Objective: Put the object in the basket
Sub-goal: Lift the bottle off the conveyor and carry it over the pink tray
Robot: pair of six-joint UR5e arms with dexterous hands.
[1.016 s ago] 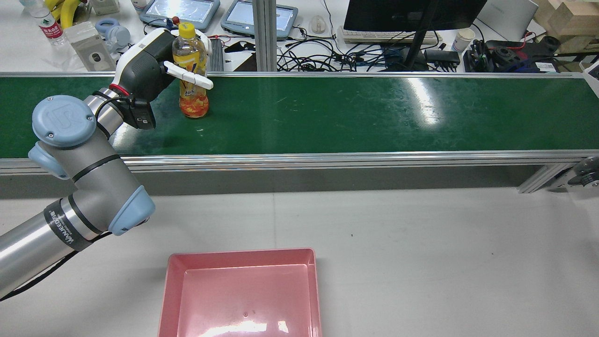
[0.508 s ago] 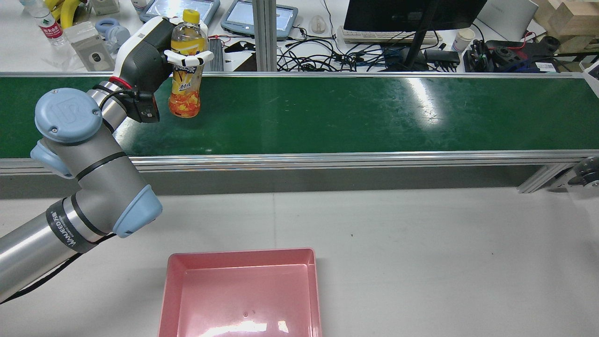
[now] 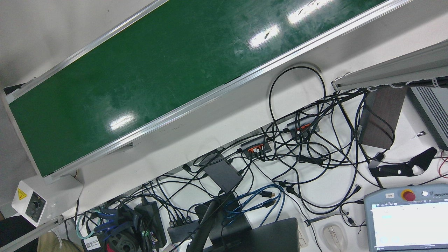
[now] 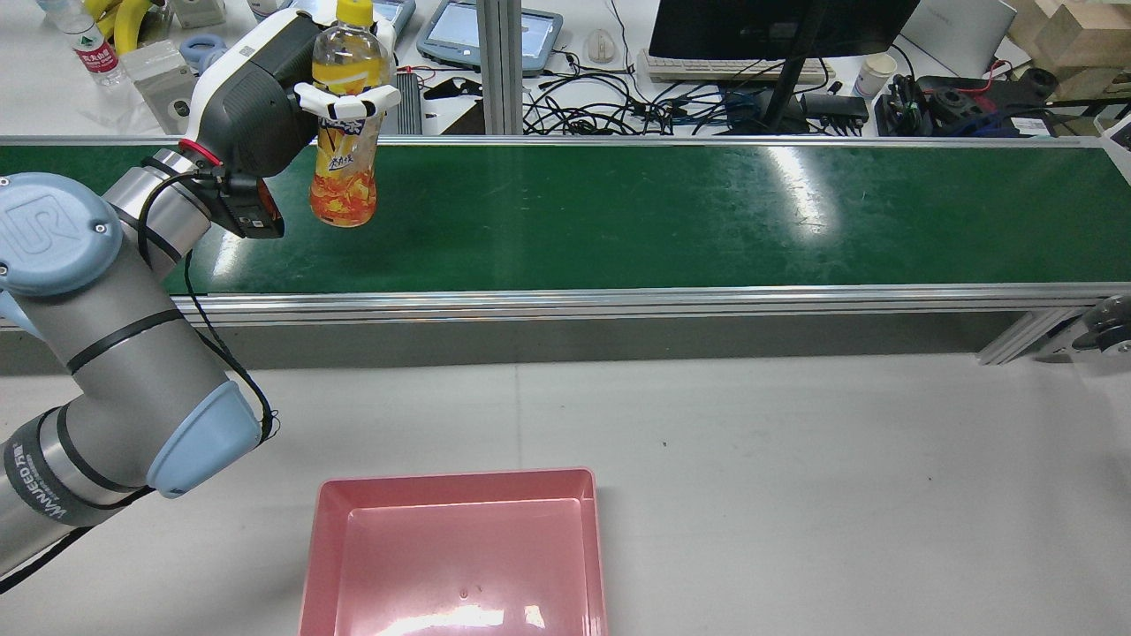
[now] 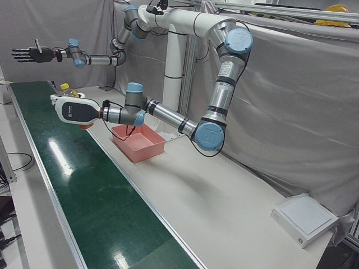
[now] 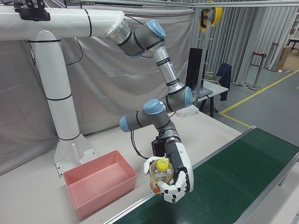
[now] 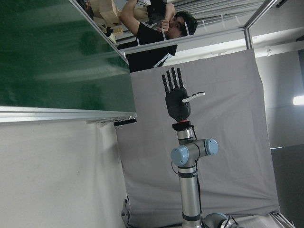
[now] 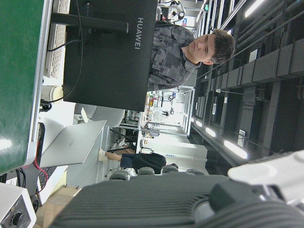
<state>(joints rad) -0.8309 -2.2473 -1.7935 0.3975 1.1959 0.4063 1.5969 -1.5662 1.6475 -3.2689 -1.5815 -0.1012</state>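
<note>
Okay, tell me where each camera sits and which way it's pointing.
Front: overhead, looking down on the belt; no robot.
Rear: high behind, facing forward; left hand holding bottle, basket.
Left-front: front corner, along belt; both arms, right hand open.
Right-front: other corner; left arm, bottle, basket.
Left hand: sideways; belt, right hand.
Right hand: sideways; monitor, own hand below.
Rear and right-front share bottle and basket.

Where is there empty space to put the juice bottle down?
The pink basket is bare inside, and the white table around it is open. The green belt is free right of the bottle that the left hand holds. Behind the belt, cables and gear crowd the desk.
</note>
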